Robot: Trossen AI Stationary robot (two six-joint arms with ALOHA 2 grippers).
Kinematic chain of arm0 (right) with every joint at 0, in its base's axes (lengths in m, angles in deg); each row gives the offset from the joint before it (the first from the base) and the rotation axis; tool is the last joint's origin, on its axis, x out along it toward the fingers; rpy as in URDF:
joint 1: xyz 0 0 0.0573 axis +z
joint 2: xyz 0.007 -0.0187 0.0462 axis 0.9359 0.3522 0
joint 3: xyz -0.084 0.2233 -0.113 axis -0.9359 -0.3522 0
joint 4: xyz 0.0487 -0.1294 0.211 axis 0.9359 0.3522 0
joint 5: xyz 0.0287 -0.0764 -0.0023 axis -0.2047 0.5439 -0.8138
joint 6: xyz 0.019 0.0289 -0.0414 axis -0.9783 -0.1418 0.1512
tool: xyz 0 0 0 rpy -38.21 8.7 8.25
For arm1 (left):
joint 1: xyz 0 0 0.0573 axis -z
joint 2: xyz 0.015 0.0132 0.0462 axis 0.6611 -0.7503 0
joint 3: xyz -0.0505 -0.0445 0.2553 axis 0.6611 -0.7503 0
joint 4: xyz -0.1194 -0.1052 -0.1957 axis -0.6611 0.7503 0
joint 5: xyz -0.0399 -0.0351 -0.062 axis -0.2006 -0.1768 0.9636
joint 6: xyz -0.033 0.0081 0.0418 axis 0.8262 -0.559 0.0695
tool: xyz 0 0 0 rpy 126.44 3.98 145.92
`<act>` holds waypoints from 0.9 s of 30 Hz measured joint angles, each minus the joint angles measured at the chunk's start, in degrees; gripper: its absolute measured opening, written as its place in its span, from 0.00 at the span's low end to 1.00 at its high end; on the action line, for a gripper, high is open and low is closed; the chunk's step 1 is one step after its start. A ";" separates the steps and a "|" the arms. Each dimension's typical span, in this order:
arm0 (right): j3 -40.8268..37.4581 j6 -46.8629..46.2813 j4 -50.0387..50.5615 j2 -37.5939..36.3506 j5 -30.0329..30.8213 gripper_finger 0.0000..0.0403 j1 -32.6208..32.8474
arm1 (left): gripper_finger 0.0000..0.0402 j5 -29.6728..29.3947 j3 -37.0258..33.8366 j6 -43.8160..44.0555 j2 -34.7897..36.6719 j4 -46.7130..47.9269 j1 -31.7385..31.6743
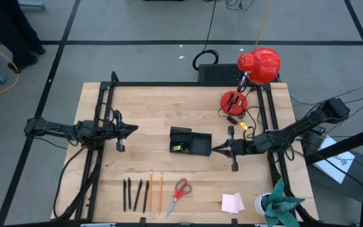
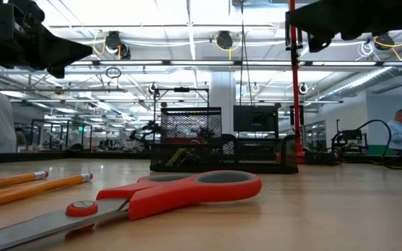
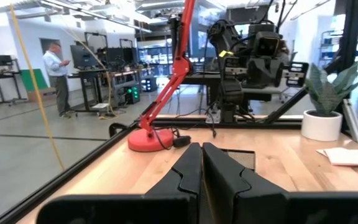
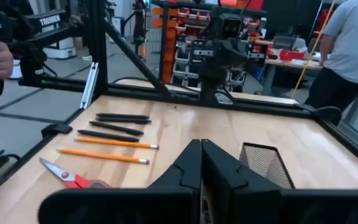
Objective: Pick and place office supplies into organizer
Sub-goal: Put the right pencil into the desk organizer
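Note:
The black mesh organizer [image 1: 190, 141] stands at the table's middle, with something yellow in its left compartment. Along the near edge lie four black pens [image 1: 135, 195], two orange pencils [image 1: 155, 191], red-handled scissors [image 1: 181, 189] and a pink sticky-note pad [image 1: 232, 202], all flat on the wood. My right gripper [image 1: 215, 149] is shut and hovers level just right of the organizer [image 4: 265, 165], high above the table in the low view [image 2: 289, 15]. My left gripper [image 1: 133, 130] is shut and waits at the left, also raised [image 2: 82, 50], pointing at the organizer [image 3: 240, 159].
A red desk lamp [image 1: 258, 65] with its round base [image 1: 234, 101] stands at the far right. A plant in a white pot sits at the near right corner. Black frame rails [image 1: 181, 84] border the table. People stand in the room beyond.

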 joint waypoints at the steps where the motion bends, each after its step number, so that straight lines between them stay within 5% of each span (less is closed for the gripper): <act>1: -0.67 0.25 -0.34 -0.81 0.34 0.00 0.22 | 0.06 -0.47 0.00 0.00 0.00 0.04 0.00; 6: -5.42 -0.48 -2.71 -5.93 5.74 0.00 0.99 | 0.06 -0.88 0.00 0.00 0.00 0.01 0.00; 20: -14.59 -1.10 -17.46 -9.33 2.50 0.00 0.99 | 0.06 -0.89 0.00 -2.58 -0.01 0.33 0.00; 27: -15.26 2.21 -15.87 -12.96 2.60 0.00 0.99 | 0.06 -0.88 0.00 -2.45 0.00 0.33 0.00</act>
